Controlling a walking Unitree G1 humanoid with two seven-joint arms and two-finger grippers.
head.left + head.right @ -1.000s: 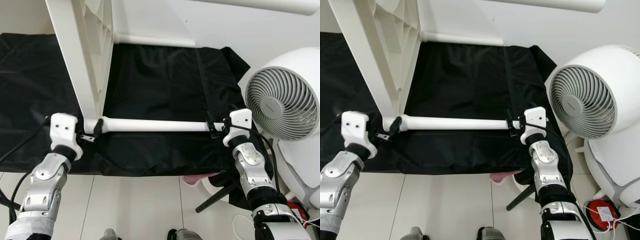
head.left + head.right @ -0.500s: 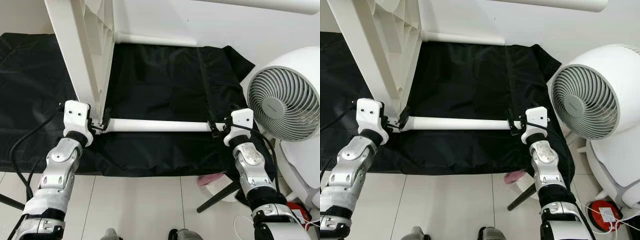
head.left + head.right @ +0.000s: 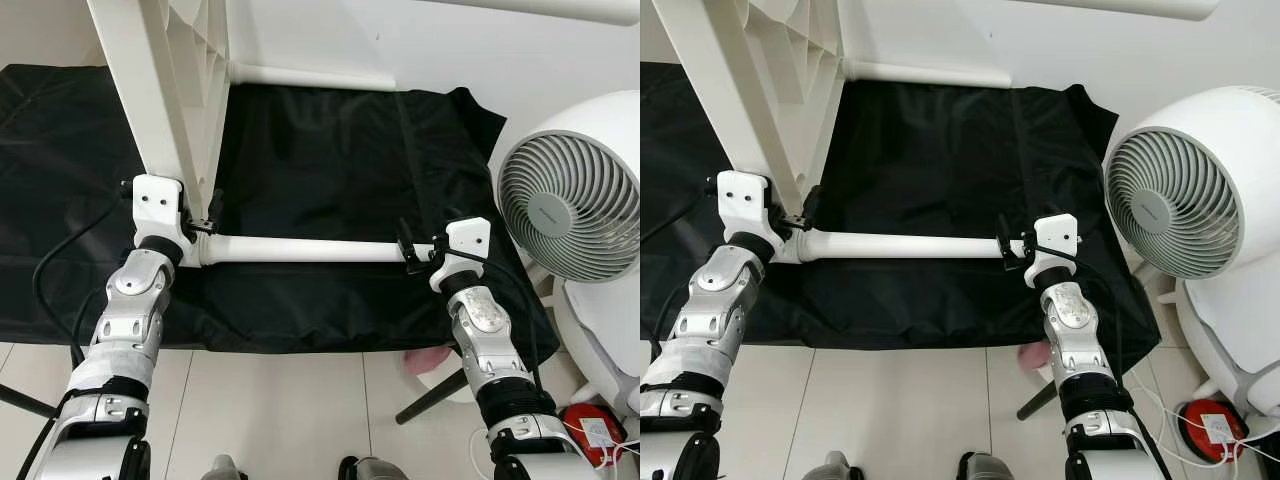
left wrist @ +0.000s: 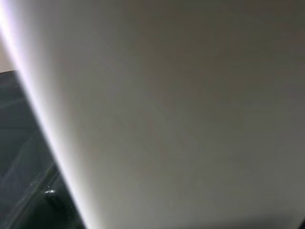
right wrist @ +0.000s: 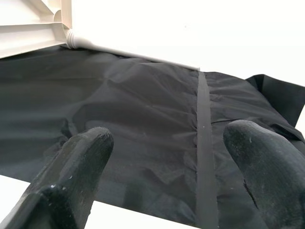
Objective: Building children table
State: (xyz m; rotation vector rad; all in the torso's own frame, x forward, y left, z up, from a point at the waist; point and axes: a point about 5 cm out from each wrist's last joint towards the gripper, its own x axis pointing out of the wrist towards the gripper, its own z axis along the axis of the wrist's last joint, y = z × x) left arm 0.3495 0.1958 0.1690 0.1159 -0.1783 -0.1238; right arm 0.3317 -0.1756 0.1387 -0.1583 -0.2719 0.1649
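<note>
Counted one black sheet (image 3: pixel 330 160), spread over a table. Counted one white tabletop (image 3: pixel 150 100), stood up on its edge at the far left. Counted one round fan (image 3: pixel 570 195) on the right. Counted three white legs: one at the top edge of the view, the far leg (image 3: pixel 310 77) joined on already, the near leg (image 3: pixel 300 250) lying level with its left end at the tabletop's near corner.

Found the left gripper (image 3: pixel 205 222) at that joint; could not tell how its jaws stood. Found the right gripper (image 3: pixel 408 250) at the near leg's right end, jaws wide, not squeezing.

Might slip out of the corner, that near leg, with no firm hold on it. Might tip over too, that tall tabletop, if pushed too hard.
</note>
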